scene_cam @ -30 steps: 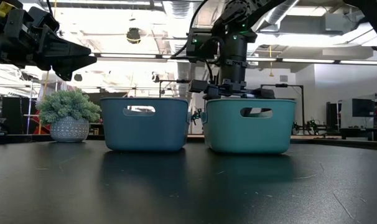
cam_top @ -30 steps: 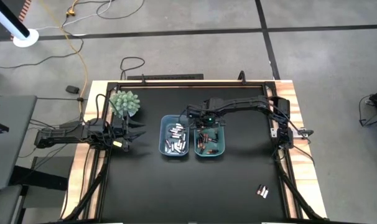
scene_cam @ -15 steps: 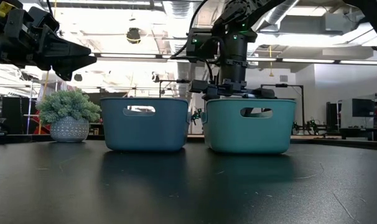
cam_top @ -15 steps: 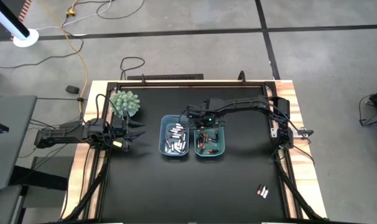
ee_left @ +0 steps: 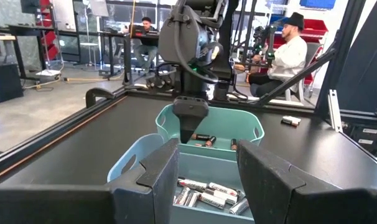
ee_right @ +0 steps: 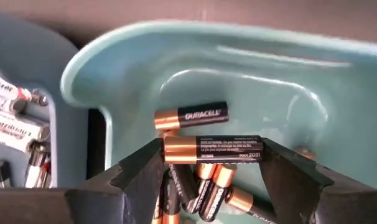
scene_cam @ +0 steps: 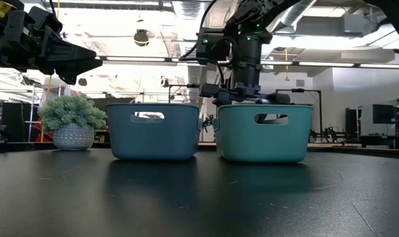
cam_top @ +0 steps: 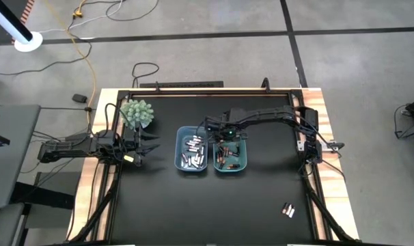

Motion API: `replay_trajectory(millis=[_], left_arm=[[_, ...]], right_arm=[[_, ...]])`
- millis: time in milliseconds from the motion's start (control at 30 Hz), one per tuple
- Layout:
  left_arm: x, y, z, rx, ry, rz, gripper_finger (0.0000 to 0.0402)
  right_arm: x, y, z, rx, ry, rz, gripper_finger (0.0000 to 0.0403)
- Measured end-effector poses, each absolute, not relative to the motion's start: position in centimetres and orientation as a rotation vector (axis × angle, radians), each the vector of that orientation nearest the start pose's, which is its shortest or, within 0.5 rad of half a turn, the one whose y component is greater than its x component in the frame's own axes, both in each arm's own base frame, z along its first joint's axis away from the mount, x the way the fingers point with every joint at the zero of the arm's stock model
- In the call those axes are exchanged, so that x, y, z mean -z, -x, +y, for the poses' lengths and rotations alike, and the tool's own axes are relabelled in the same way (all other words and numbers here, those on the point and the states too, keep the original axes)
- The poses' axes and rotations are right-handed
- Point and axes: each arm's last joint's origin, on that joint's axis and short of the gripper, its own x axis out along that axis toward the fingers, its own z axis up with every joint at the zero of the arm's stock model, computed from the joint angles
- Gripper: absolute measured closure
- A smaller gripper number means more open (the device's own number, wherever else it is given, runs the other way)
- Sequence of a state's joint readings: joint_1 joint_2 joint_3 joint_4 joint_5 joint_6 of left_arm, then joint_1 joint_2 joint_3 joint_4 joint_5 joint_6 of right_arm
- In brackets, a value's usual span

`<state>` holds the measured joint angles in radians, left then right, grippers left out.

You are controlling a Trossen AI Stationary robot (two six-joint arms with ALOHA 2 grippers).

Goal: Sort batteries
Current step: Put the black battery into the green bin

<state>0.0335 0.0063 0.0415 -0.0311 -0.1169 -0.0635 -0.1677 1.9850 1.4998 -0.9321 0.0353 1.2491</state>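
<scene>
My right gripper [cam_top: 224, 139] hangs over the far end of the teal bin [cam_top: 246, 156], shut on a dark battery with a copper end [ee_right: 213, 150]. More dark, copper-ended batteries [ee_right: 204, 180] lie in a heap on that bin's floor. The blue bin [cam_top: 178, 147] beside it on the left holds silvery-white batteries [cam_top: 193, 154]. Two further batteries [cam_top: 288, 210] lie on the table near its near right corner. My left gripper [cam_top: 152, 145] is open and hovers above the table's left part, pointing at the bins. My right gripper holds the dark battery lengthwise between its two fingers, one fingertip [ee_right: 148, 163] at the copper end [ee_right: 176, 150] and the other at the black end. The fingers come from above. The battery lies level, lifted clear above the heap in the teal bin.
A small potted plant [cam_top: 137, 113] stands at the far left, just beyond my left gripper. The two bins sit side by side mid-table. Bare black tabletop [cam_top: 214, 205] stretches along the near side. People sit at desks in the room beyond the table [ee_left: 282, 53].
</scene>
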Motion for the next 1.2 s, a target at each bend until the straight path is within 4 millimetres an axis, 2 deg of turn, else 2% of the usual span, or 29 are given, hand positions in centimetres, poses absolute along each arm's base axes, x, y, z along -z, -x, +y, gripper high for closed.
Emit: replay_trajectory(millis=[833, 967, 1200], left_arm=[[-17.42, -9.51, 0.66, -0.151, 0.064, -0.009, 0.0244], [-17.41, -9.51, 0.66, -0.150, 0.064, -0.008, 0.0244], [-17.41, -9.51, 0.66, -0.150, 0.064, -0.009, 0.0244]], right_arm=[[-18.78, -37.45, -6.38, 1.080, -1.068, 1.164, 0.0125], [-18.78, -37.45, -6.38, 1.078, -1.066, 1.165, 0.0098], [-18.78, -37.45, -6.38, 1.068, -1.055, 1.171, 0.0020]])
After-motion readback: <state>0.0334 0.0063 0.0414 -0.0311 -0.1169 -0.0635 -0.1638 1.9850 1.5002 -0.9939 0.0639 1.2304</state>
